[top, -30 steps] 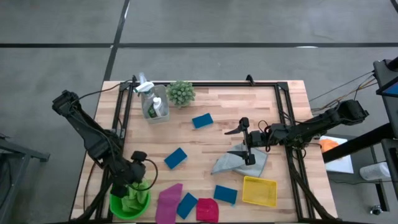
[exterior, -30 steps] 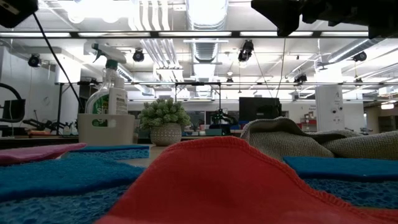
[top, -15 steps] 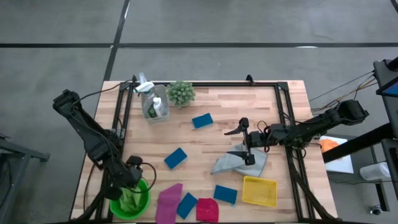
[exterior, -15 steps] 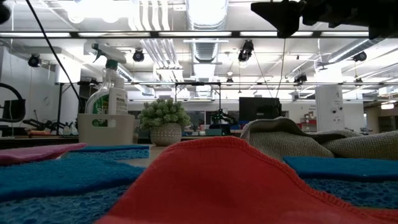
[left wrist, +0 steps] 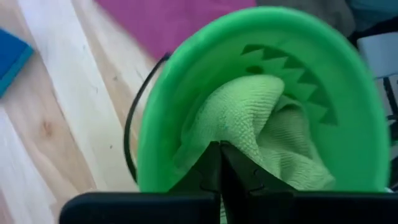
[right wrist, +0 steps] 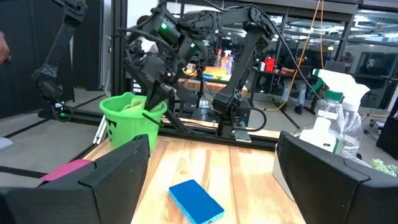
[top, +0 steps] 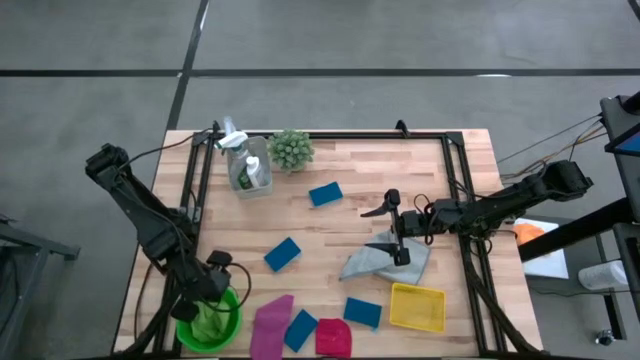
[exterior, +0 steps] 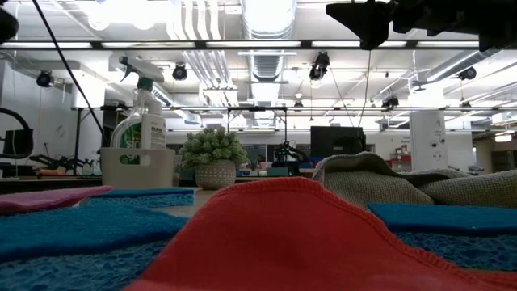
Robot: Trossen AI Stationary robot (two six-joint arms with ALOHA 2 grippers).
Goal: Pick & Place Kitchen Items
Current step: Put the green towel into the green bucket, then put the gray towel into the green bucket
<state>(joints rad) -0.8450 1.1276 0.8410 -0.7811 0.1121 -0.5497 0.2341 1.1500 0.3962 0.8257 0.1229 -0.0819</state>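
Note:
A green bucket (top: 236, 324) stands at the table's near left corner, with a green cloth (left wrist: 249, 118) bunched inside it. My left gripper (left wrist: 221, 147) slants down into the bucket, shut on that cloth. My right gripper (top: 394, 228) hangs level and open above a grey cloth (top: 372, 262) lying crumpled right of the middle, touching nothing. Several blue sponges (top: 283, 253) lie flat on the wood. A pink cloth (top: 270, 325) and a red cloth (top: 333, 337) lie spread at the near edge. My left gripper pinches a raised fold of the green cloth (left wrist: 217, 138) between its two shut fingers, which slant down from above. The cloth's bulk rests bunched inside the bucket, and part of it stands above the rim (right wrist: 132, 101).
A yellow tray (top: 417, 306) sits near the front right. A white caddy with a spray bottle (top: 247, 165) and a small spiky plant (top: 290, 148) stand at the back left. A black frame rail (top: 330, 135) runs round the table.
My left gripper has sunk toward the table's near left corner and now reaches into the green bucket, still shut on the green cloth, which has settled lower in the bucket.

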